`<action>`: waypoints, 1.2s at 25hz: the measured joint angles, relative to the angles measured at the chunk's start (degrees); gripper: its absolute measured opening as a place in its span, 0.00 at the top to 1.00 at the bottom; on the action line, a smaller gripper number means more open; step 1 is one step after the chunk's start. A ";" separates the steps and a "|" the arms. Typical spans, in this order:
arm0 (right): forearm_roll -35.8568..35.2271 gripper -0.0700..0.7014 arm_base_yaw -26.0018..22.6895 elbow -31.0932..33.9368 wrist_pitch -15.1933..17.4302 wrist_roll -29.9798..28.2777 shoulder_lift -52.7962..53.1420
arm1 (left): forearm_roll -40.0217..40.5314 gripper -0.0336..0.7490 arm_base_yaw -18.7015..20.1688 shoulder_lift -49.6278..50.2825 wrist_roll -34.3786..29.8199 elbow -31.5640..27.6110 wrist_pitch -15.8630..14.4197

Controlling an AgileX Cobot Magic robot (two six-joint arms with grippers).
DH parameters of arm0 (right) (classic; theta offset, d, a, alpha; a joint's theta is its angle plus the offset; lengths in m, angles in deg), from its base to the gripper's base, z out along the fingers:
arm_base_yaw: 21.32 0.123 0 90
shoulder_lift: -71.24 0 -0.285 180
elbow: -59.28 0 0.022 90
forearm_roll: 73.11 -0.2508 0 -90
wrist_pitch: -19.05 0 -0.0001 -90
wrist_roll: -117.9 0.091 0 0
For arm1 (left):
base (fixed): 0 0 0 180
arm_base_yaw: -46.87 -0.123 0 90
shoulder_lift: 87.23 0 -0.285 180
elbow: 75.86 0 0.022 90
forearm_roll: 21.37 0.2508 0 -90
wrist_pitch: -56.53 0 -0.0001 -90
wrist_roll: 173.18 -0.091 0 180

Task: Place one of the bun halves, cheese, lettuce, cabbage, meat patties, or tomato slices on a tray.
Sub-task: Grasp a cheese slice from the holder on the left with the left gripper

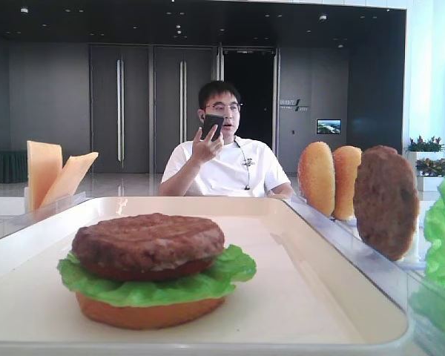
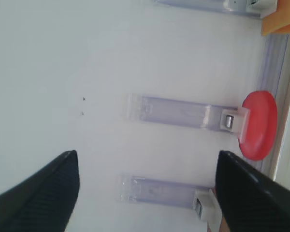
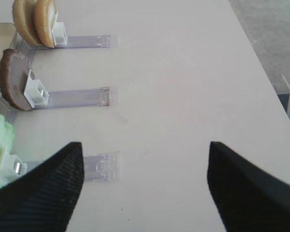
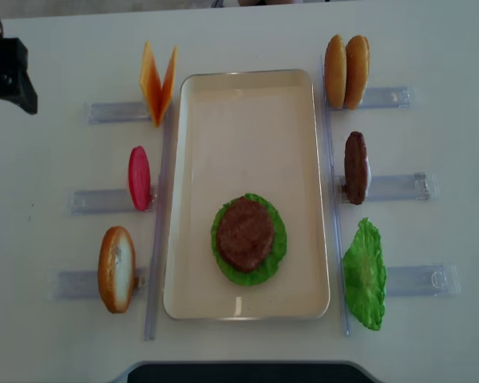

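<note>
On the cream tray (image 4: pixel 247 120) sits a stack of a bun half (image 1: pixel 144 313), lettuce (image 4: pixel 275 255) and a meat patty (image 4: pixel 245 233). Left of the tray stand two cheese slices (image 4: pixel 158 84), a red tomato slice (image 4: pixel 139 177) and a bun half (image 4: pixel 116 269) in clear racks. On the right stand two bun halves (image 4: pixel 346 72), a patty (image 4: pixel 355 167) and a lettuce leaf (image 4: pixel 365 274). My left gripper (image 2: pixel 147 153) hangs open and empty over bare table left of the tomato slice (image 2: pixel 258 124). My right gripper (image 3: pixel 145 145) is open and empty, right of the patty (image 3: pixel 14 79).
A black part of the left arm (image 4: pixel 8 68) shows at the far left. Clear plastic racks (image 4: pixel 395 187) stick out from both sides of the tray. A seated person (image 1: pixel 221 159) holds a phone behind the table. A dark base (image 4: pixel 239 372) lies at the near edge.
</note>
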 joint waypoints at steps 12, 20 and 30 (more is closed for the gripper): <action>0.00 0.22 0.00 0.00 0.00 0.00 0.00 | 0.00 0.13 0.00 15.84 0.04 12.64 0.18; 0.00 0.22 0.00 0.00 0.00 0.00 0.00 | 0.00 0.13 0.00 25.41 0.11 21.47 0.24; 0.00 0.22 0.00 0.00 0.00 0.00 0.00 | -1.27 0.13 0.00 31.54 1.40 28.76 0.30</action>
